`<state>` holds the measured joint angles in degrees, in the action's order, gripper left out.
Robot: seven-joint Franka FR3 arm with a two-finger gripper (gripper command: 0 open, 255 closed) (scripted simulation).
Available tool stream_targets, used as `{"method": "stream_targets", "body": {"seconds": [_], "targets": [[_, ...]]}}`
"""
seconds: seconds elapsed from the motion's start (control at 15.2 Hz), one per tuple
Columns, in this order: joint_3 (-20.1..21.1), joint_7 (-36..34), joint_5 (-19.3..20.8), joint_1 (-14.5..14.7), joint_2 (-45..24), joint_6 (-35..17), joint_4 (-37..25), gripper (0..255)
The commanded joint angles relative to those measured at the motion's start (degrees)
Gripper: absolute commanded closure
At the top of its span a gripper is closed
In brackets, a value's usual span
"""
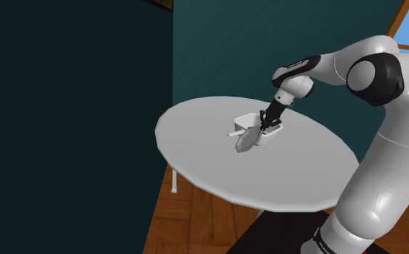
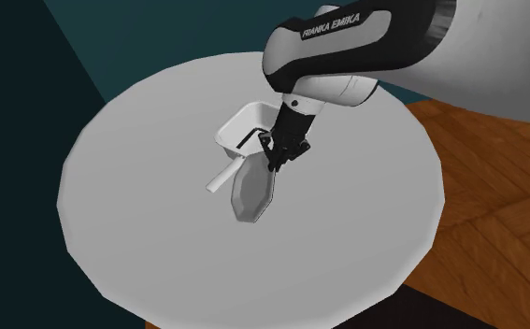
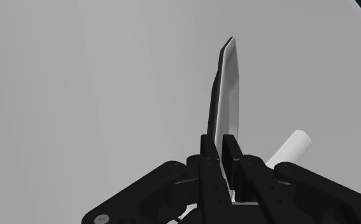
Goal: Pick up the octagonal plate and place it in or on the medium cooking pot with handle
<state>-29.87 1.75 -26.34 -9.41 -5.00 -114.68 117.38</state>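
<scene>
Shoulder view: the octagonal plate is held on edge by the gripper over the round table, just beside the white pot. Second exterior view: the plate is seen tilted, grey, near the pot's handle. Wrist view: the fingers are clamped on the plate's rim, nearly closed.

Glossy white arm with dark joints, white FRANKA EMIKA lettering, and all-black end effector.

Plate was clasped in the gripper, over the table, pot sat on the table just beside it
</scene>
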Motion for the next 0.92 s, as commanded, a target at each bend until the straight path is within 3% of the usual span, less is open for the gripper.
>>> {"method": "stream_targets", "body": {"seconds": [0.0, 0.4, 0.86], "targets": [[-0.4, 0.6, -0.5, -0.7, -1.8, 1.9, -3.1, 255], [-1.5, 5.4, -5.4, -7.0, -15.0, 10.8, -20.7, 255], [0.1, 6.4, -10.5, -17.9, -31.9, 22.8, -47.2, 255]]}}
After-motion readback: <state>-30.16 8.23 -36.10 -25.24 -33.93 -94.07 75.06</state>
